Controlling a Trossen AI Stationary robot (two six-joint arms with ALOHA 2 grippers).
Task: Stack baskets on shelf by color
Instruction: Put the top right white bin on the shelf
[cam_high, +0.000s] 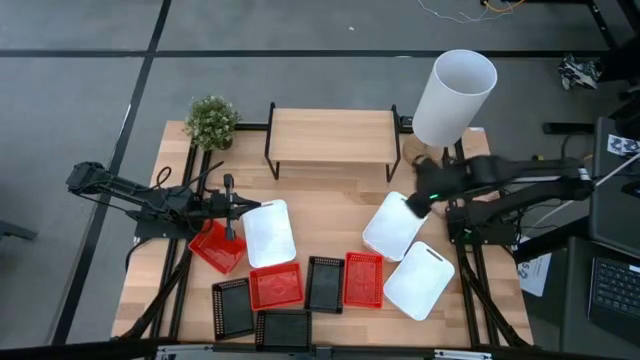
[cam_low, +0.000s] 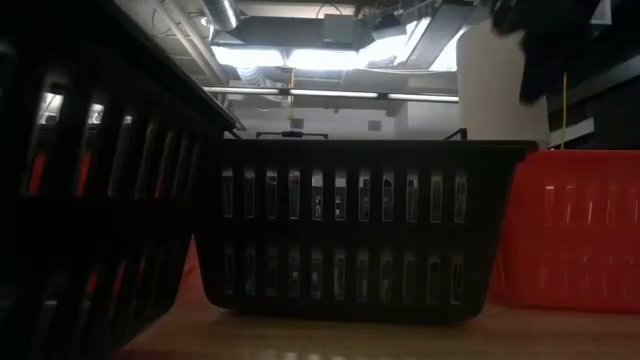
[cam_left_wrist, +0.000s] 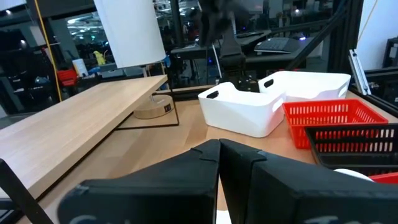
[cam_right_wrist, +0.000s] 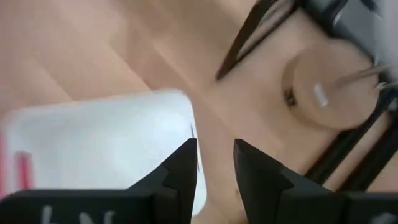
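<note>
The high view shows nine baskets on the table in front of the shelf (cam_high: 332, 138). One white basket (cam_high: 268, 232) and a red one (cam_high: 217, 247) lie at the left. Red (cam_high: 275, 287) (cam_high: 363, 279) and black (cam_high: 324, 283) (cam_high: 232, 305) ones sit along the near edge. Two more white ones lie at the right (cam_high: 393, 225) (cam_high: 420, 280). My left gripper (cam_high: 240, 208) (cam_left_wrist: 219, 155) is shut and empty beside the left white basket's far-left corner. My right gripper (cam_high: 412, 203) (cam_right_wrist: 216, 158) is open over the far corner of the right white basket (cam_right_wrist: 99, 137). My right gripper comes from above at the white basket's far corner rim (cam_right_wrist: 194, 134), one finger (cam_right_wrist: 180, 165) over the inside and the other outside. Whether the fingers touch the rim I cannot tell.
A tall white cylinder (cam_high: 455, 95) on a round wooden base (cam_right_wrist: 329, 87) stands right of the shelf. A small potted plant (cam_high: 211, 120) stands at its left. The low view is filled by a black basket (cam_low: 350, 225) and a red one (cam_low: 580, 230). Bare wood lies between shelf and baskets.
</note>
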